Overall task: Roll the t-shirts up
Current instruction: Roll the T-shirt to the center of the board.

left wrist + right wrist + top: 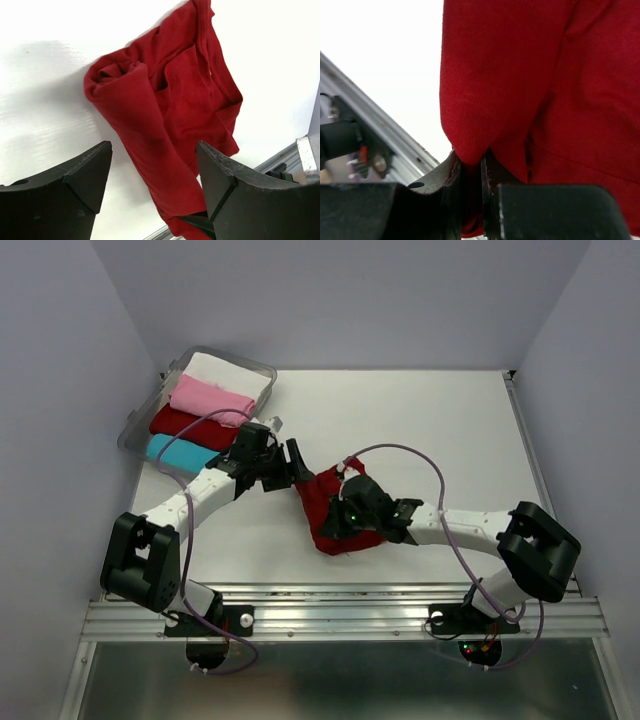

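A large dark red t-shirt (pixel 330 508) lies bunched and partly rolled in the middle of the table; in the left wrist view the dark red t-shirt (pixel 170 115) shows a rolled end at upper left. My left gripper (pixel 288 468) hovers open just left of it, its jaws wide apart either side of the cloth's lower fold, gripping nothing (pixel 154 167). My right gripper (pixel 345 515) is shut on a fold of the dark red t-shirt (pixel 520 75), cloth pinched between its fingers (pixel 470 172). White (pixel 225 370), pink (pixel 210 397), dark red (pixel 190 423) and cyan (pixel 180 452) t-shirts lie rolled in the bin.
A clear plastic bin (pixel 262 370) stands at the far left of the table, close behind my left arm. The metal rail of the table's near edge (pixel 340 615) runs just below the shirt. Grey walls close in both sides.
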